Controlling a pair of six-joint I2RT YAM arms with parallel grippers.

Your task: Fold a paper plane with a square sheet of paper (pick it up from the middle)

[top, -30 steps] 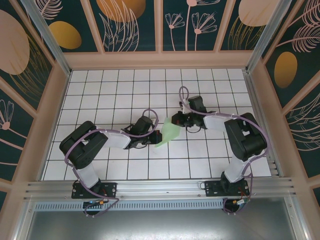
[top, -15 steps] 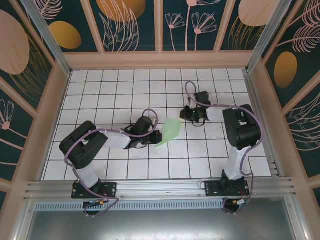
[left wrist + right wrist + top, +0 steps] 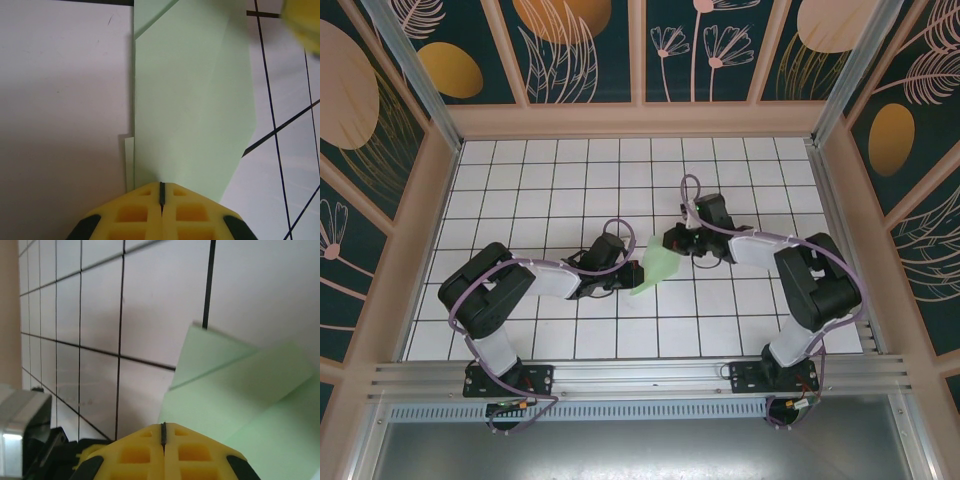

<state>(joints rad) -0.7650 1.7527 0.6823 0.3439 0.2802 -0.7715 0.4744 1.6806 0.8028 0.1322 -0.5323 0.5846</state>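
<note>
White-gridded counter (image 3: pixel 520 180), partly folded mint sheet of paper (image 3: pixel 658 266) sits at counter's middle, left pincer (image 3: pixel 636 271) and right pincer (image 3: pixel 671 243) both shut at its opposite ends; light, limp, crease-prone, likely tears if tugged, so grip folded edges gently.

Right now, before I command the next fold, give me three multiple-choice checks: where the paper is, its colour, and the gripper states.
1. Where is the paper?
A) between the two grippers
B) at the table's far left corner
C) on the front rail

2. What colour is it?
A) red
B) pale green
C) black

3. The left gripper and right gripper are:
A) both wide open
B) one open, one shut
C) both shut

Answers:
1. A, the top view shows it between them.
2. B, it is mint in every view.
3. C, each wrist view shows a gripper closed to a thin seam at the paper.
</note>
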